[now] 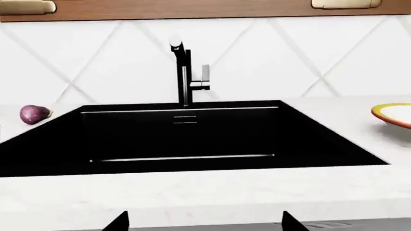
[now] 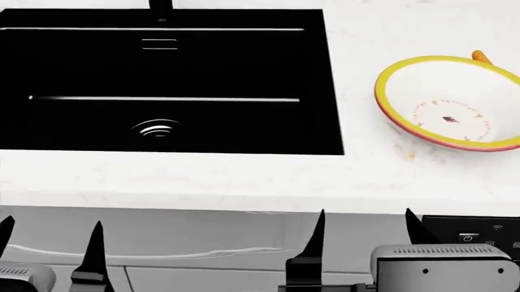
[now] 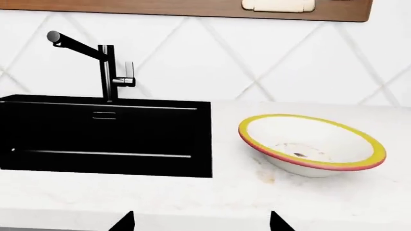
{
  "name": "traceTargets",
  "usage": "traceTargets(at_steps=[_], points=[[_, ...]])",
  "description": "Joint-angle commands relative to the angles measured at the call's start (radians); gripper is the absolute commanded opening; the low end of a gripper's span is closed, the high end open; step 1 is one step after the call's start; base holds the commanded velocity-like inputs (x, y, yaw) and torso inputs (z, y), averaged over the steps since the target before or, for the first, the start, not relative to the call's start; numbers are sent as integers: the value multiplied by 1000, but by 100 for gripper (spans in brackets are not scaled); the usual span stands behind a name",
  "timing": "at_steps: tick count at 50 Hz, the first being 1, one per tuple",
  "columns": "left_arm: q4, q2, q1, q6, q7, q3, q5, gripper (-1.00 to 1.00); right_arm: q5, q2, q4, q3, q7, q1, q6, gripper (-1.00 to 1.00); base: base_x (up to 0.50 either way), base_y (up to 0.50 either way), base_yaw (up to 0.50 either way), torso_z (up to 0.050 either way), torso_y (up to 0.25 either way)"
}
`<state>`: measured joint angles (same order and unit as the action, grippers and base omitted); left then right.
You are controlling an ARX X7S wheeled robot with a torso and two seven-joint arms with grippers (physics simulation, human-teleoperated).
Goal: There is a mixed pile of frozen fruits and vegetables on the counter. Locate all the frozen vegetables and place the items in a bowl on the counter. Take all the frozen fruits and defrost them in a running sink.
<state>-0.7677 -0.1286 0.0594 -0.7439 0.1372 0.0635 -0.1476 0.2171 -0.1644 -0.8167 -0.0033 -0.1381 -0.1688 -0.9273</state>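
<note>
The black sink [image 2: 162,67] lies empty in the white counter [image 2: 243,179], its drain [image 2: 158,129] bare and no water showing from the faucet [image 1: 185,72]. To its right stands the yellow-rimmed bowl [image 2: 379,91], nothing in it. An orange carrot [image 2: 481,56] tip peeks from behind the bowl's far rim. Left of the sink rests a red onion [image 1: 33,114]. The pear is out of view. My left gripper [image 2: 50,234] and right gripper [image 2: 366,228] hang open and hold nothing, both in front of the counter's edge. The right wrist view shows the bowl [image 3: 308,117] and faucet [image 3: 106,67].
A white diamond-tiled wall [image 1: 270,57] rises behind the sink, with a wooden cabinet [image 1: 192,8] above it. A black control panel [image 2: 479,234] sits under the counter at the right. White cabinet fronts [image 2: 203,267] run below the counter edge.
</note>
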Motion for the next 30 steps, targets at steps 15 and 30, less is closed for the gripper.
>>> traceTargets(at_steps=[15,30], points=[[-27,3,1,-43,-19,-54,-54,100,-9,-13,-62,26,1,-13,-60,100,0,0,0,50,0],[-30,3,17,-84,4,-62,-84,100,9,-12,-81,55,-18,-25,-97,100,0,0,0,42,0]])
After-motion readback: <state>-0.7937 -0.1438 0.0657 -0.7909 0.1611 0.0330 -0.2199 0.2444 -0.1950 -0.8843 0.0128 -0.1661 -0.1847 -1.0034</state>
